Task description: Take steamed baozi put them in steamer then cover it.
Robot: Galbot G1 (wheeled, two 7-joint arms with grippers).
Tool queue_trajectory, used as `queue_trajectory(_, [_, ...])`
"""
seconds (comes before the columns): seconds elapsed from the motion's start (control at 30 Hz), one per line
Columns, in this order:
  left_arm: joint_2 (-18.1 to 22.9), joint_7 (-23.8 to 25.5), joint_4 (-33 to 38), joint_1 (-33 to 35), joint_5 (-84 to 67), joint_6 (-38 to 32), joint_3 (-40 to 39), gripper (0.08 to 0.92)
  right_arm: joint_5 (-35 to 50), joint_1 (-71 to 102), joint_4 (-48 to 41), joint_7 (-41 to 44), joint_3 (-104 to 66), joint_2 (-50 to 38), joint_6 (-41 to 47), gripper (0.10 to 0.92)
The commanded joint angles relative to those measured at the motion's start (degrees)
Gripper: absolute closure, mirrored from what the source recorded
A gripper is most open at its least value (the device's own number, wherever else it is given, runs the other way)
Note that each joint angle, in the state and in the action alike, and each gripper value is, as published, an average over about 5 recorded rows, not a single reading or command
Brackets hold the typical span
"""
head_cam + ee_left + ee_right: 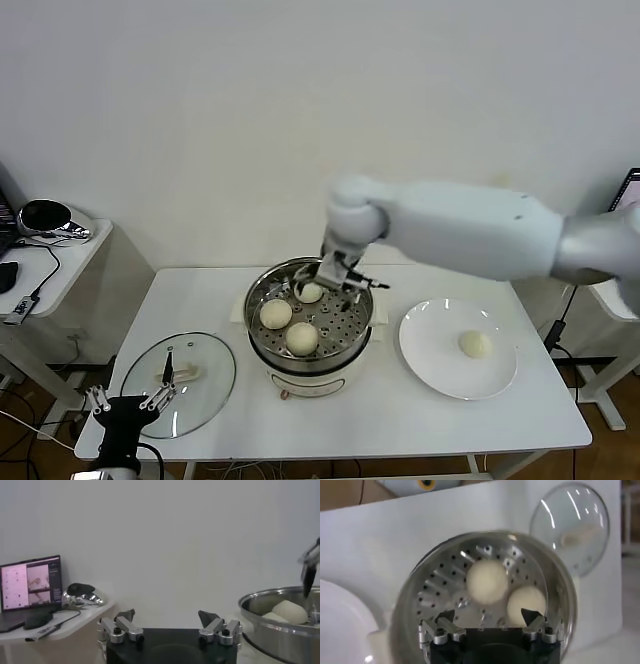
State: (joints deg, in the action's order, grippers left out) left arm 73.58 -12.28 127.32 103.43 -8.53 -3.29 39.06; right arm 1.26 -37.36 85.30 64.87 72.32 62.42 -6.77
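Soft dough: last baozi [475,344] on plate [425,360] judged light, squashable; sides to be pinched gently. Right gripper [332,280] spread wide, empty, over steamer [350,345]. Left gripper [127,402] spread, empty, at cover [215,375].

Soft, even light fills the room, bright enough that the white counter [400,420] and wall nearly wash together. Shadows are faint, only a dim patch beneath the steamer [310,318]. Its steel rim shows glare, and bright streaks cross the glass cover [570,527]. The right wrist view is blurred throughout; the left wrist view looks slightly hazy.
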Motion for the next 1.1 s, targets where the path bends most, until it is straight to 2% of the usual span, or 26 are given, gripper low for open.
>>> queue_trajectory(0.03, [-0.6,0.1,-0.1,0.0,0.0,0.0,-0.2,0.177,5.8,-4.9,8.1,0.9,-0.8,-20.7,22.9,0.203])
queue_trajectory(0.27, [-1.2,0.1,-0.5,-0.6,0.0,-0.1,-1.1,0.177,0.4,0.6,10.6,0.3,-2.3,-35.5,25.8,0.203])
queue_trajectory(0.53, [-1.2,0.2,-0.2,-0.7,0.4,0.1,-1.6,0.177,-6.8,21.8,6.0,1.8,-18.1,-41.1,21.8,0.203])
queue_trajectory(0.77, [-0.8,0.1,0.4,0.2,0.7,0.0,-1.6,0.177,-13.7,40.5,-1.7,3.6,-34.5,-40.1,17.1,0.203])
queue_trajectory(1.1, [-0.3,0.1,1.4,1.5,1.3,0.0,-1.0,0.177,-19.8,49.1,-12.3,1.9,-43.3,-31.9,14.8,0.203])
